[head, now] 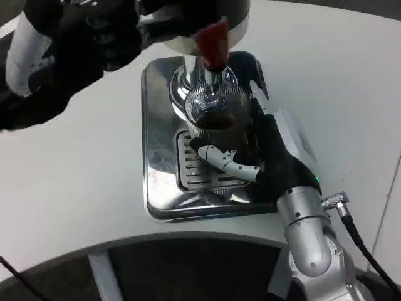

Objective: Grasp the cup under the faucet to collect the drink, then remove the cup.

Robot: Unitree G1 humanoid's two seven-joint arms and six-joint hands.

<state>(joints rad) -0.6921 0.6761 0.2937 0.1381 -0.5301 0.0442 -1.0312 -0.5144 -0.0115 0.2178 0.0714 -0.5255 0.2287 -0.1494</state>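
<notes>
A ribbed clear glass cup point(216, 116) with dark drink in it is held up above the grille of the chrome drip tray point(160, 182), right under the faucet spout with its red handle point(212, 45). My right hand point(260, 157) wraps around the cup from the right, a white finger point(229, 162) curling across its near side. My left hand point(156, 19), in a black sleeve, is up at the top of the picture by the faucet head; whether it grips the handle is hidden.
The chrome tray lies on the white round table point(75, 169). The table's curved front edge point(156, 241) runs below, with dark floor beyond. A black cable point(363, 248) trails from my right wrist.
</notes>
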